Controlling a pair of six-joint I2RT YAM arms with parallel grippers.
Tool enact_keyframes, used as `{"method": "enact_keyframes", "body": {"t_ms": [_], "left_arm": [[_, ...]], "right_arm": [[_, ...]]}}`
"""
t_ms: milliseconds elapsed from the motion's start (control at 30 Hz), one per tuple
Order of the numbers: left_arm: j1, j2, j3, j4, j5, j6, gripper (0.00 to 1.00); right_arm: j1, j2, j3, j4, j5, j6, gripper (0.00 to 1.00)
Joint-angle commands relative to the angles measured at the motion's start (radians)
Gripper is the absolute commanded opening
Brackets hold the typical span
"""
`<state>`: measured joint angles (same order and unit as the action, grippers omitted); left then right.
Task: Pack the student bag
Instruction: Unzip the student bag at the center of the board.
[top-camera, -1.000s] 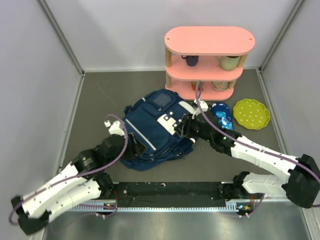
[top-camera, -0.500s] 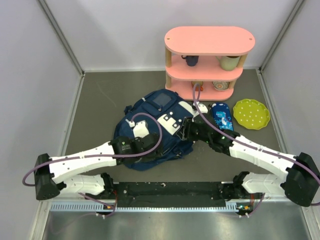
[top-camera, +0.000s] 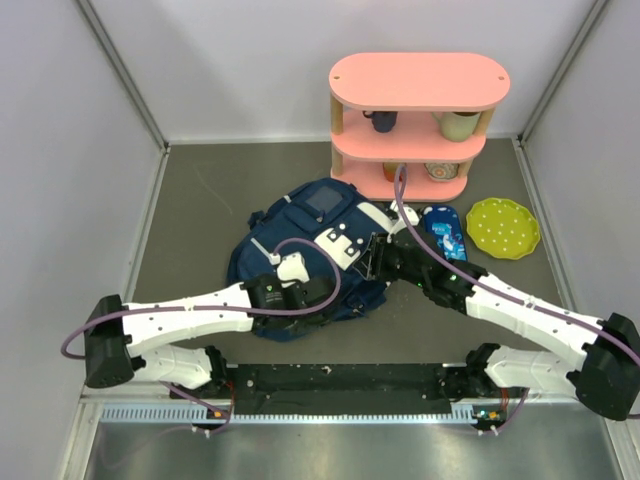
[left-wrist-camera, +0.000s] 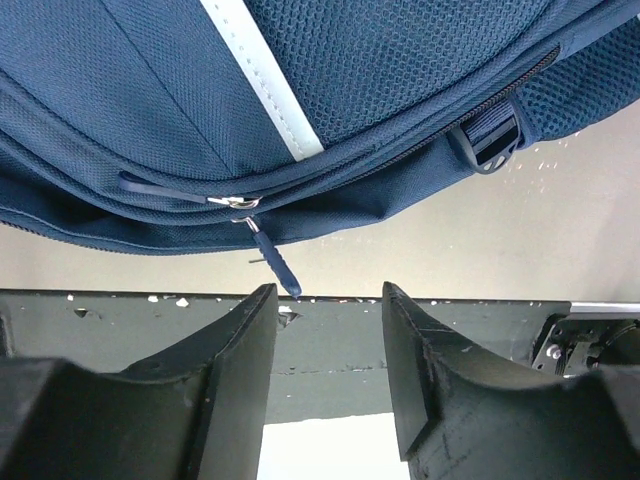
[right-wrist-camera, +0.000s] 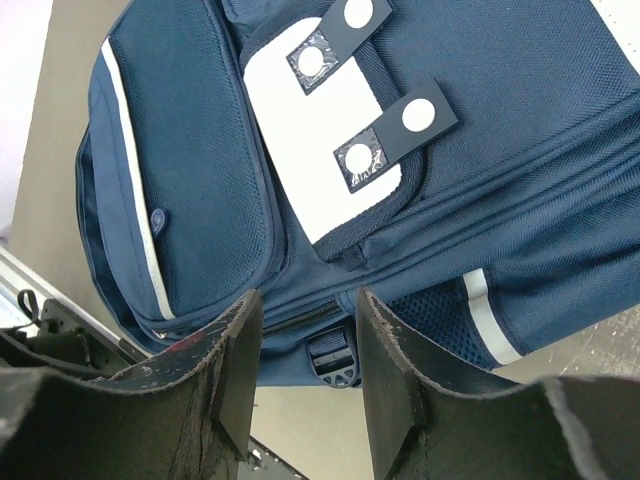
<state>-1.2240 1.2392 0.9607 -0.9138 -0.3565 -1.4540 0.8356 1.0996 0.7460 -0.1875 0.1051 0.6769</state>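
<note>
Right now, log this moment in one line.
left gripper: open, near zipper pull | right gripper: open, over student bag

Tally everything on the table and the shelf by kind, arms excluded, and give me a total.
Backpack: 1
Pencil case: 1
Plate: 1
Shelf unit: 1
Mugs: 2
Bowl: 1
Total: 7, plus an orange item on the bottom shelf, too hidden to name.

Robot lab cell — white walls (top-camera: 60, 150), grey table (top-camera: 220, 190)
</note>
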Motion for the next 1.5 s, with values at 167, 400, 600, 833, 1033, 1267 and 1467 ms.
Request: {"method": "enact_keyframes", "body": {"t_ms": [167, 400, 600, 833, 1033, 1267, 1467], "left_arm": [[-0.005, 0.057, 0.015, -0.043, -0.01, -0.075, 0.49], [0.001, 0.04, -0.034, -0.034, -0.036, -0.097, 0.49], [0.023, 0.022, -0.063, -0.014, -0.062, -0.092, 0.47], [0.072, -0.007, -0.08, 0.023, -0.064, -0.054, 0.31], [0.078, -0.007, -0.1, 0.049, -0.039, -0.039, 0.15], [0.077, -0.02, -0.112, 0.098, -0.007, -0.006, 0.0], [0.077, -0.063, -0.089, 0.142, 0.019, 0.066, 0.0]], "right_arm": [[0.003, -0.038, -0.007, 0.031, -0.021, -0.002, 0.41], [0.003, -0.035, -0.014, 0.042, -0.03, 0.003, 0.42], [0.003, -0.026, -0.016, 0.048, -0.041, 0.006, 0.42], [0.003, -0.014, -0.019, 0.054, -0.051, 0.012, 0.41], [0.003, -0.009, -0.022, 0.06, -0.062, 0.013, 0.42], [0.002, 0.006, -0.019, 0.065, -0.076, 0.018, 0.41], [0.003, 0.028, -0.019, 0.069, -0.128, 0.041, 0.42]]}}
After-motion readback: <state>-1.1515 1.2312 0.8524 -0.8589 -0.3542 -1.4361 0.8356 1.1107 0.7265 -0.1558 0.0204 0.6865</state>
